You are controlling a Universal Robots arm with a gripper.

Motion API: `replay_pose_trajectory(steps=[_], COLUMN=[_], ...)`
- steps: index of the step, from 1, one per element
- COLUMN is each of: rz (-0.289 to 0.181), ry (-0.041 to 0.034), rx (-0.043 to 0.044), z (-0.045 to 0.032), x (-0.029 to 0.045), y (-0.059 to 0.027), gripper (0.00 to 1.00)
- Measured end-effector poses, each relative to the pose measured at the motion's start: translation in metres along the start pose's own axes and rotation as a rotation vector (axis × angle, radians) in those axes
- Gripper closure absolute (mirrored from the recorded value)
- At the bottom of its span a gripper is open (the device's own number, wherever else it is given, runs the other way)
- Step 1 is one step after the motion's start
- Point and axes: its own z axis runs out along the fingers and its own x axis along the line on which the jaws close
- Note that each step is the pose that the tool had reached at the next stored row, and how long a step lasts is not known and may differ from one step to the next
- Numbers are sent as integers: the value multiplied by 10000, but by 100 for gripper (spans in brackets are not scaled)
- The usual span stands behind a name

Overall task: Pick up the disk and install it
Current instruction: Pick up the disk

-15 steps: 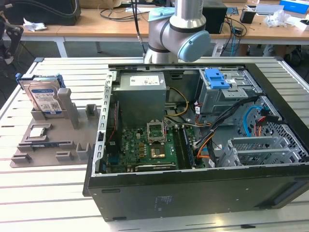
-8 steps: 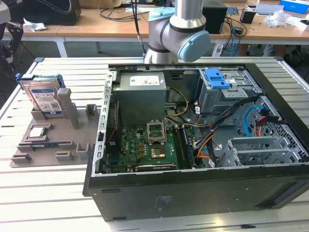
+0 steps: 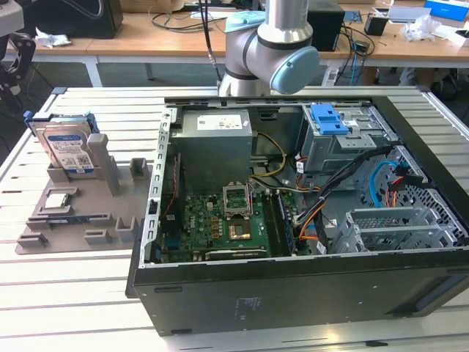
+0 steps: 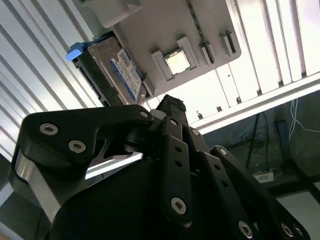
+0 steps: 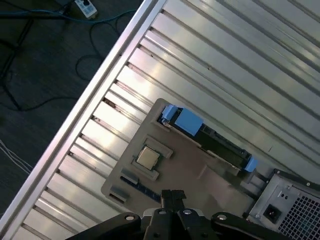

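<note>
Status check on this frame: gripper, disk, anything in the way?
Gripper shut, empty, touching nothing. Disk upright in grey fixture plate, untouched. No obstruction seen between them.

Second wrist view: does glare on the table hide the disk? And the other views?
Second wrist view: strong glare whitens the table beside the tray, but the disk is clear. First wrist view: milder sheen on the table. Exterior view: even, soft light.

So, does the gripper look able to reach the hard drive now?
Probably yes: the hard drive stands upright in its grey holder, top edge uncovered, with the gripper above and nothing between.
</note>
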Motion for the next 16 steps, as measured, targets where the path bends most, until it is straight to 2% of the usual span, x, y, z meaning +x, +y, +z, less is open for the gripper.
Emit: replay_pose_trajectory(steps=[16], rz=[-2617], ry=[-15], rx=[-71], z=[0], x=[0], y=[0], gripper=[89])
